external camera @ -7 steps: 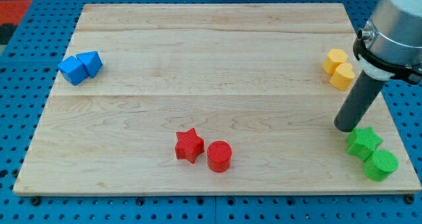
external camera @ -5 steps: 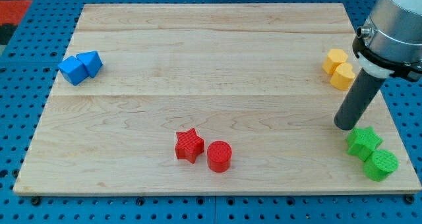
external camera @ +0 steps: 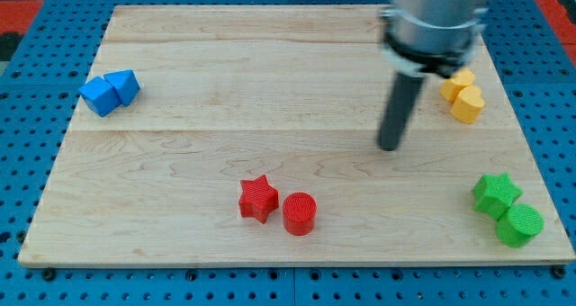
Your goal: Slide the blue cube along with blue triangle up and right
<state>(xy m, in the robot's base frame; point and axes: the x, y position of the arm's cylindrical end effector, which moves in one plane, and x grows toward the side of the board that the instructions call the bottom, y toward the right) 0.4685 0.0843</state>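
Observation:
The blue cube (external camera: 98, 95) and the blue triangle (external camera: 124, 85) sit touching each other near the board's left edge, the cube at the left. My tip (external camera: 388, 147) stands on the board right of centre, far to the right of both blue blocks and touching no block.
A red star (external camera: 257, 198) and a red cylinder (external camera: 299, 213) lie at the bottom centre. Two yellow blocks (external camera: 463, 94) sit at the right edge. A green star (external camera: 496, 193) and a green cylinder (external camera: 519, 225) lie at the bottom right. The wooden board (external camera: 270, 63) rests on a blue pegboard.
My tip has moved left and a little up, away from the green star toward the board's middle. No block has moved.

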